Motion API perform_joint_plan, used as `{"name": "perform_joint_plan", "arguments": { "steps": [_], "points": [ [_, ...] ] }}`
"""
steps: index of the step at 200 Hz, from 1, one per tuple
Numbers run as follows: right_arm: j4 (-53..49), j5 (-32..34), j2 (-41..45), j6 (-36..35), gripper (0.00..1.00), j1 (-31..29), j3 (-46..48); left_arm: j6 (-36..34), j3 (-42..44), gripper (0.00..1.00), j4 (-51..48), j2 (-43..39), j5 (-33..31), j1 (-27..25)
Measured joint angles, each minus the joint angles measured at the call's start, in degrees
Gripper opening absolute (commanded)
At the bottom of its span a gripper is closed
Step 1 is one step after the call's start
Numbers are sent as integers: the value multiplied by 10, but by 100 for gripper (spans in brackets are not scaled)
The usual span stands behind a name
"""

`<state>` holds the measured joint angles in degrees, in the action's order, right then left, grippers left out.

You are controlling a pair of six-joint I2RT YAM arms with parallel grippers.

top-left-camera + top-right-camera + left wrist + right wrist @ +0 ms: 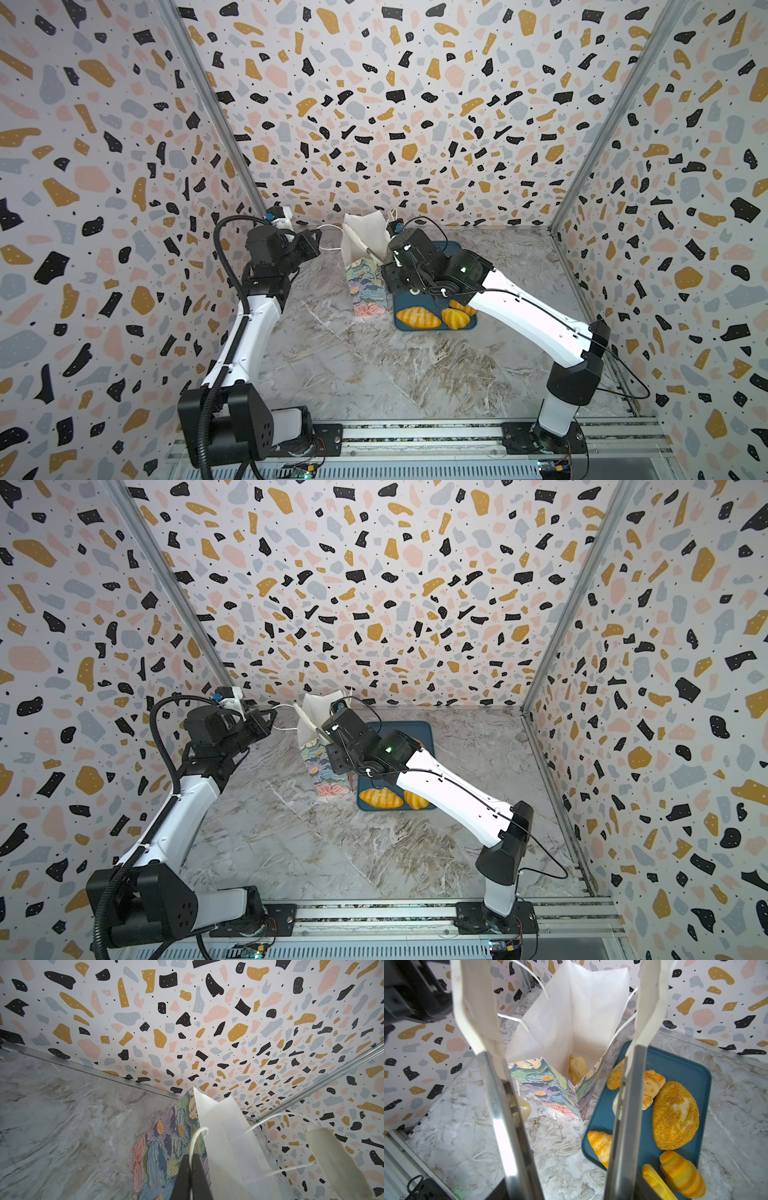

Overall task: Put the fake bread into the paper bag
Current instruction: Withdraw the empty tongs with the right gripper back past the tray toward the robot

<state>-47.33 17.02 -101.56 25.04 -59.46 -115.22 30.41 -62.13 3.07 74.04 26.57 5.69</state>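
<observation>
The tall paper gift bag (pixel 366 291), pastel floral outside and plain white inside, stands upright on the marble tabletop (pixel 332 374), just beside the flat dark-blue tray (pixel 685 1064). The left gripper (pixel 190 1157) is pinched together on one thin white cord handle (pixel 198 1133), drawing that side of the mouth outward. The right gripper (pixel 558 980) hangs over the open mouth holding a pair of white-tipped metal tongs, their arms apart and nothing between them. One pale yellow toy bread (pixel 578 1068) lies at the bottom of the bag. The rest of the fake bread lies on the tray, including a large seeded oval loaf (pixel 675 1115), a plaited pastry (pixel 653 1084) and a ridged golden roll (pixel 681 1174).

The likeliest trouble is the bag itself. It is light, nearly empty and steadied only through a cord, so a tong tip catching the rim or the loose second handle on the way out could drag it over or fold the mouth shut. A harder pull from the left arm could tilt it or slide it across the smooth marble. The cord could also slip out of the pinch, letting the creased side wall spring inward.

The seeded loaf looks wide for the narrow opening. Dropped flat, it may lodge on the rim or tip the bag, so it probably needs to go in end-first. The glossy rolls may squirt from the tongs.
</observation>
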Motion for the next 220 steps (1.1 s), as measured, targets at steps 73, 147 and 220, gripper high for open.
{"name": "perform_joint_plan", "arguments": {
  "steps": [73,147,220],
  "points": [
    [6,15,49,5,61,-16,37,0,0,0,0,0,0,0],
    [9,35,163,46,61,-16,173,0,0,0,0,0,1,-2],
    [14,53,256,95,61,-16,298,0,0,0,0,-2,2,-3]
  ]
}}
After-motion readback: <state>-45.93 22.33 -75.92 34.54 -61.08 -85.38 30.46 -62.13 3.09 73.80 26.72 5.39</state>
